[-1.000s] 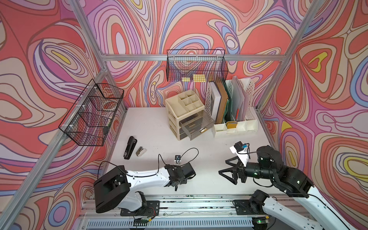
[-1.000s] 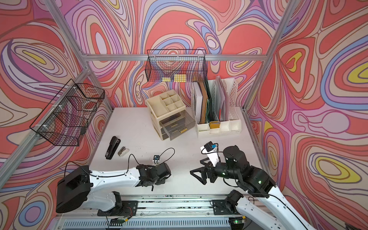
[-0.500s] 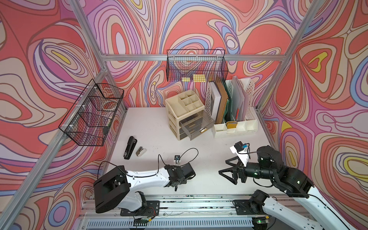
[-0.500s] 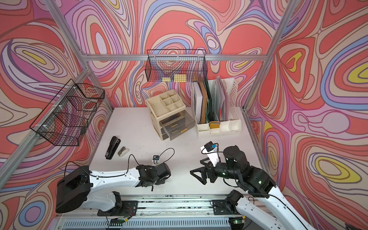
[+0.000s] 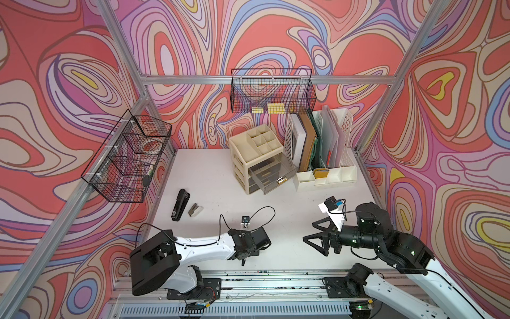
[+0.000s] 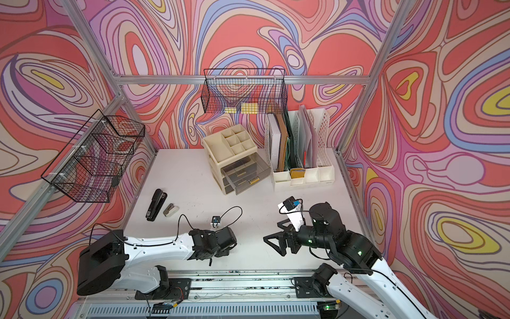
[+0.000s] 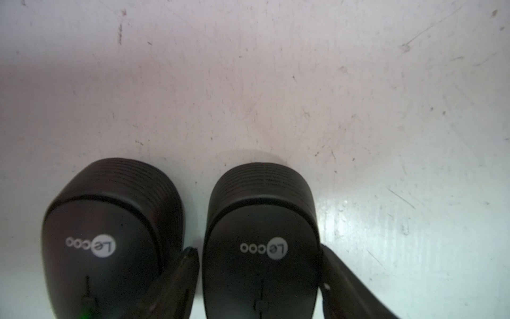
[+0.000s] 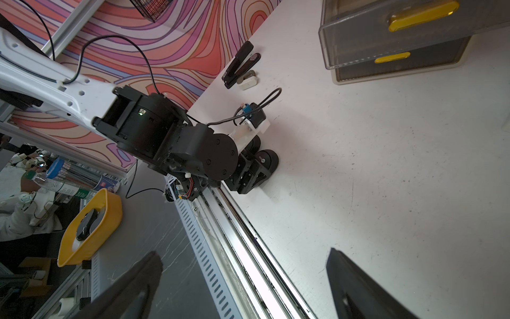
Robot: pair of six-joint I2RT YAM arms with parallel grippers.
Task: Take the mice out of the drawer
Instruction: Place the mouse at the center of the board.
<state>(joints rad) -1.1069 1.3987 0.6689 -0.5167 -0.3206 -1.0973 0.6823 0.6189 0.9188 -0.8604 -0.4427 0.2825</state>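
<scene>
Two black mice lie side by side on the white table near its front edge, shown in the left wrist view as one mouse point(image 7: 105, 234) and another mouse point(image 7: 260, 215). My left gripper point(image 7: 259, 250) straddles the second one, open, with slivers of table showing between it and each finger. From the right wrist view the left gripper point(image 8: 249, 172) stands over the mice point(image 8: 266, 161); in both top views its wrist hides them. My right gripper point(image 5: 313, 232) point(image 6: 271, 233) point(image 8: 245, 290) hovers open and empty at the front right. The smoky drawer point(image 5: 271, 172) point(image 6: 245, 171) stands pulled out of the cream organiser point(image 5: 248, 146), no mouse visible inside.
A black stapler point(image 5: 180, 204) and a grey staple remover point(image 5: 194, 210) lie at the left. A white file rack point(image 5: 323, 154) stands beside the organiser. Wire baskets point(image 5: 129, 163) hang on the walls. A metal rail point(image 5: 262, 276) runs along the table's front edge.
Both arms keep their places in the top views. The left jaws have eased apart around the mouse.
</scene>
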